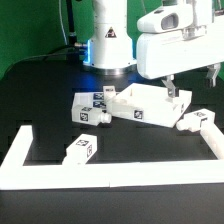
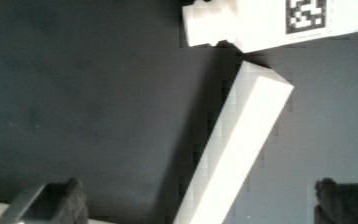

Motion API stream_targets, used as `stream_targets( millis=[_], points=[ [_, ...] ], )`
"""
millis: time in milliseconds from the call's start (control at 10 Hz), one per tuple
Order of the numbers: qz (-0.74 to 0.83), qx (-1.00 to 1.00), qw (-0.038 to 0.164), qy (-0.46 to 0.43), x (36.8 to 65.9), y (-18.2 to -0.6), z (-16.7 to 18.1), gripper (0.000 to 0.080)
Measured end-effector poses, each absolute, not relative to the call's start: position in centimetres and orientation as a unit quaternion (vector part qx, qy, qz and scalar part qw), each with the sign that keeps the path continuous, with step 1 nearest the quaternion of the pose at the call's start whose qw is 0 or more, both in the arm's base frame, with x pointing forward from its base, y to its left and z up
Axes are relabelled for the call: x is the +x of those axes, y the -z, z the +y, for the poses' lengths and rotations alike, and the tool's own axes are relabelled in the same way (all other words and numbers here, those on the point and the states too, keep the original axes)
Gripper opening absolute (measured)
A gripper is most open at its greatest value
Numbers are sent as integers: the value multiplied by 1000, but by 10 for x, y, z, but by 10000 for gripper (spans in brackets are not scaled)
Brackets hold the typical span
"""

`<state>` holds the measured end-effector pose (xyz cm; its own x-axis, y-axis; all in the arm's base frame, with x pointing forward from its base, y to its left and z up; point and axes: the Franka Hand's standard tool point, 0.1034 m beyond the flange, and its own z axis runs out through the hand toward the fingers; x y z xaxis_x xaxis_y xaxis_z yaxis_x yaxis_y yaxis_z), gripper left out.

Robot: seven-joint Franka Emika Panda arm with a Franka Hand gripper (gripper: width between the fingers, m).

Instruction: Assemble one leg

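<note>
Several white tagged legs lie on the black table. One leg (image 1: 197, 121) lies against the right corner of the large white square panel (image 1: 140, 103). Two legs (image 1: 92, 100) (image 1: 88, 116) lie at the panel's left, and one (image 1: 82, 148) lies alone in front. My gripper (image 1: 190, 85) hovers above the low white wall's right side, open and empty. In the wrist view the dark fingertips (image 2: 51, 202) stand wide apart on either side of the low white wall's right side (image 2: 247, 130), and the gripper (image 2: 197, 205) holds nothing. A tagged leg (image 2: 256, 22) sits at the wall's far end.
A low white wall (image 1: 30, 165) runs along the exterior view's front, left and right of the work area. The robot's base (image 1: 108, 40) stands behind the panel.
</note>
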<state>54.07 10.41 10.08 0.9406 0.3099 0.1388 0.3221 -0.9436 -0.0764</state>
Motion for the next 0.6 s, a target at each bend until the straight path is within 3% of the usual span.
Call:
stream_targets(
  millis=[200, 600],
  points=[
    [-161, -984, 49, 62, 540, -100, 104, 650],
    [49, -996, 67, 25, 531, -96, 137, 650]
  ],
)
